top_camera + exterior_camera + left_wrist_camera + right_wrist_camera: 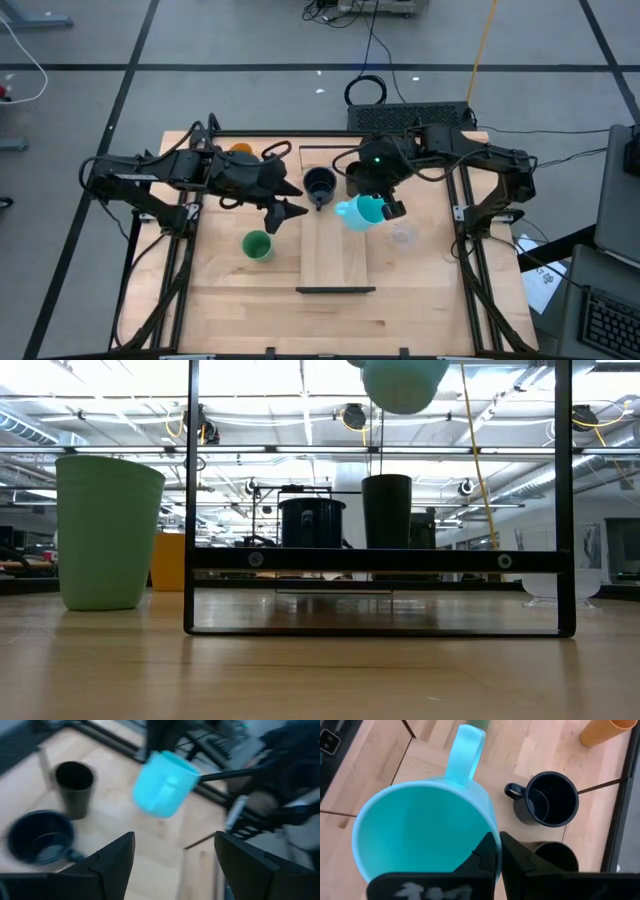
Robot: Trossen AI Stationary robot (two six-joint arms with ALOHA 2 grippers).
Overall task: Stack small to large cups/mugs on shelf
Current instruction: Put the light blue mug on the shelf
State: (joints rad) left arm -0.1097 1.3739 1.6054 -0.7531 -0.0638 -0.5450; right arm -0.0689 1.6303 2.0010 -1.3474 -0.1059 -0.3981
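Looking past the table [230,300], you see a big room with a grey floor [200,40] marked by dark lines, and black cables [365,60] lie on it. From the low view the room has a bright ceiling with pipes and lights.

The table is made of pale wood and sits inside a dark metal frame [380,560]. The shelf [337,265] is a long light board in the middle of the table, with a dark strip at each short end.

The left arm reaches in over the table, and the left claw [283,212] hangs wide apart, holding nothing, just beside the shelf's edge. The right claw [388,208] is clamped on the rim of the bright blue mug [360,212] and holds it up in the air, tilted somewhat, over the shelf.

The green cup [257,245] stands on the table near the left claw. The dark mug [319,185] stands on the far part of the shelf, and the tall black cup [555,857] stands right next to it. The orange cup [241,149] is at the far side of the table, partly hidden behind the left arm. The small clear cup [402,236] sits on the table, just off the shelf's other side.
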